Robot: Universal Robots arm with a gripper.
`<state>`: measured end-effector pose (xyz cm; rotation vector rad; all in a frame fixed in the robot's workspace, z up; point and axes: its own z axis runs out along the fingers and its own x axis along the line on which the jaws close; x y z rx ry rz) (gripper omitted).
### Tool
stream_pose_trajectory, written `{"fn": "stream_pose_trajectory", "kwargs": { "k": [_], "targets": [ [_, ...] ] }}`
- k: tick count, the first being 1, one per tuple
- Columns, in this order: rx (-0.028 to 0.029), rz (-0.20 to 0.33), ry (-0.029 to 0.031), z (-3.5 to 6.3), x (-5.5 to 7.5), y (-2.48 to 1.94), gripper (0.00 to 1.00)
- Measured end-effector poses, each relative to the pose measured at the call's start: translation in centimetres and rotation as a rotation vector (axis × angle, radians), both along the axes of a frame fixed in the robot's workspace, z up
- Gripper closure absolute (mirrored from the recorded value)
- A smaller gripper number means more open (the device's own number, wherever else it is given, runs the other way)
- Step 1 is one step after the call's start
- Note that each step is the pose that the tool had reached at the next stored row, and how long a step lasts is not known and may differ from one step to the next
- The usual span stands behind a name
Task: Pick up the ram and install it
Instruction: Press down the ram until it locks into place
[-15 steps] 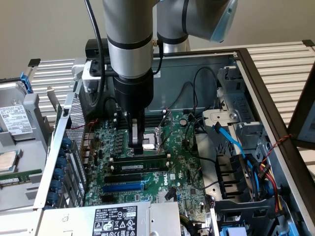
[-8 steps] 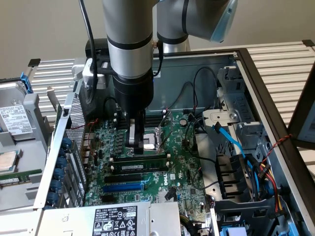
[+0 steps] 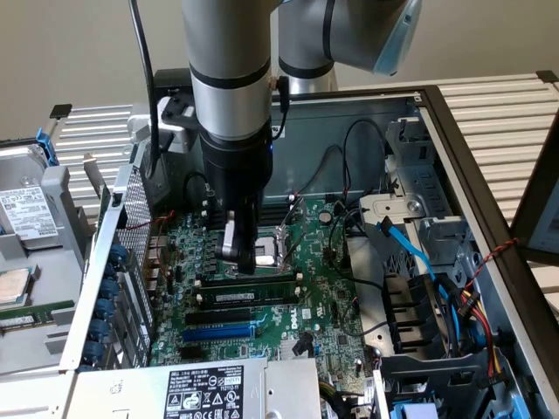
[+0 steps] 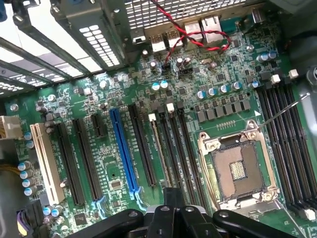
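My hand (image 3: pixel 245 257) closed, empty — hovering over motherboard (image 3: pixel 332 288) beside CPU socket (image 4: pixel 238 171). Ram (image 3: pixel 249 296) lying seated in black slot just below hand — apart, not gripped.

The white slatted metal tabletop (image 3: pixel 502 109) carries the open black-and-grey computer case (image 3: pixel 454 148) at its centre. At nine o'clock of the case lie a silver hard drive with a white label (image 3: pixel 26 212) and a thin green circuit stick (image 3: pixel 35 314).
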<state>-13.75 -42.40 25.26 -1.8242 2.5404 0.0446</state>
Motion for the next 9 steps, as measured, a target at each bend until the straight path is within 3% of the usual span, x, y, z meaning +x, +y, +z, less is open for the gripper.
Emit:
{"fn": "stream_pose_trajectory", "kwargs": {
  "k": [9],
  "targets": [
    [0.0058, -0.153, 0.0, -0.3, 0.0, 0.0, 0.9]
  ]
}}
